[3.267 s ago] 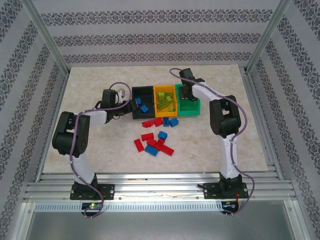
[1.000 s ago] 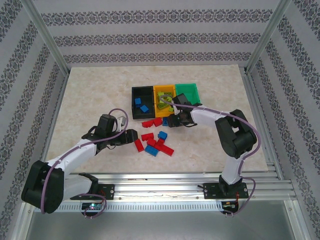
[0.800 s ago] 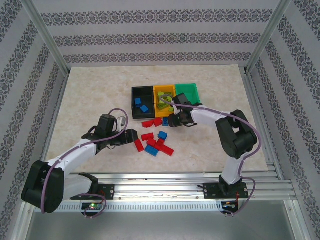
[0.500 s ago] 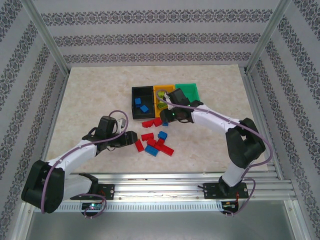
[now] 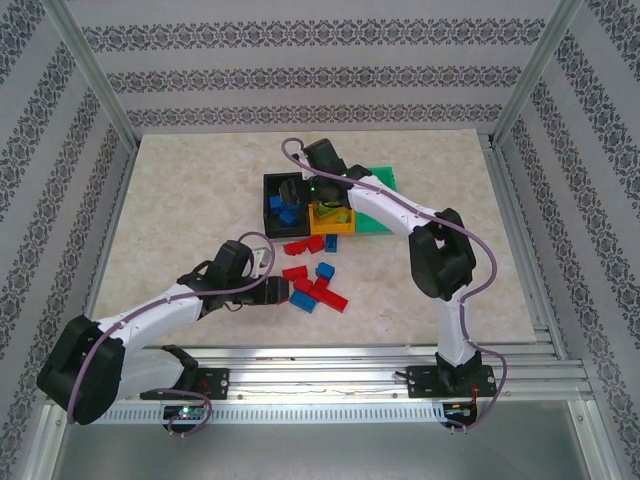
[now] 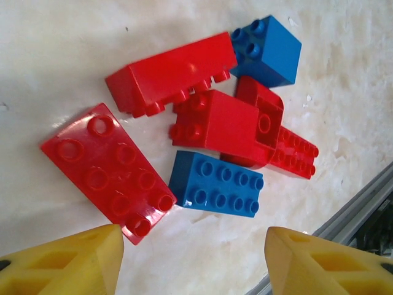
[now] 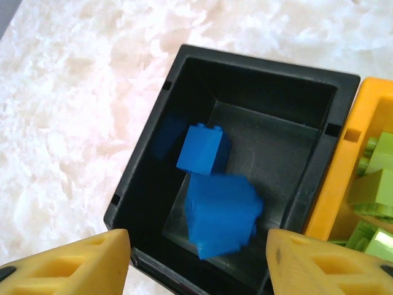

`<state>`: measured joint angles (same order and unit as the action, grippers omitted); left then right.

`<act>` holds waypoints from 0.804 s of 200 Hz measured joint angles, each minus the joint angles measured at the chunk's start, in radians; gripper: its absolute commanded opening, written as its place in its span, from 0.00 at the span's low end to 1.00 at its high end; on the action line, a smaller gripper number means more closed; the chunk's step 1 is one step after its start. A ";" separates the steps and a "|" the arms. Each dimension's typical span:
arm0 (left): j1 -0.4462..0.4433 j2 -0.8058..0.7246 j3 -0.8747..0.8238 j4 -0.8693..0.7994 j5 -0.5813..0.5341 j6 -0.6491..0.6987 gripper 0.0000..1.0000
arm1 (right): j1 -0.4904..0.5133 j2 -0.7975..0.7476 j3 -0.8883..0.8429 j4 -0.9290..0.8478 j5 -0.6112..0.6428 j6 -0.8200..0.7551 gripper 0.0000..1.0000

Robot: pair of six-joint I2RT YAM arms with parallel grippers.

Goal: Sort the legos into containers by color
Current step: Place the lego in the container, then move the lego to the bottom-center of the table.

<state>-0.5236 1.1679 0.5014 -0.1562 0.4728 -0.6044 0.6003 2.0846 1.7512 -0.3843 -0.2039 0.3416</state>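
Note:
My right gripper [image 5: 293,196] hangs open over the black bin [image 7: 153,153]. A blurred blue lego [image 7: 221,212] is loose between its fingertips inside the bin, beside another blue lego [image 7: 206,149]. The yellow-orange bin [image 7: 362,153] next to it holds lime green legos [image 7: 374,184]. My left gripper [image 6: 196,264] stands open low over the table, just short of a flat red lego [image 6: 107,169] and a blue lego [image 6: 215,184]. More red legos [image 6: 169,74] and a blue lego [image 6: 267,49] lie beyond. From above, the left gripper [image 5: 278,291] sits at the left edge of the pile [image 5: 315,285].
The green bin [image 5: 385,180] stands right of the yellow-orange bin [image 5: 330,222], partly behind the right arm. Two red legos [image 5: 305,245] lie in front of the bins. A metal rail [image 6: 362,203] runs near the pile at the table's front.
My right gripper rose from the bricks in front of the bins, swung left over the black bin and let go of a blue lego. My left gripper slid toward the front, up to the pile.

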 measured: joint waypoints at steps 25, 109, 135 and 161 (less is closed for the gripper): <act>-0.037 0.007 0.000 -0.005 -0.018 0.002 0.64 | 0.000 -0.035 -0.060 0.010 0.001 0.000 0.62; -0.206 0.192 0.157 -0.063 -0.112 0.054 0.65 | -0.024 -0.441 -0.527 0.029 0.063 -0.007 0.62; -0.262 0.270 0.241 -0.147 -0.171 0.082 0.66 | -0.055 -0.534 -0.638 0.044 0.086 -0.003 0.62; -0.319 0.336 0.331 -0.219 -0.226 0.107 0.74 | -0.082 -0.576 -0.715 0.056 0.099 0.005 0.63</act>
<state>-0.8421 1.5036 0.8322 -0.3748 0.2466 -0.4973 0.5182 1.5085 1.0367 -0.3286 -0.1051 0.3462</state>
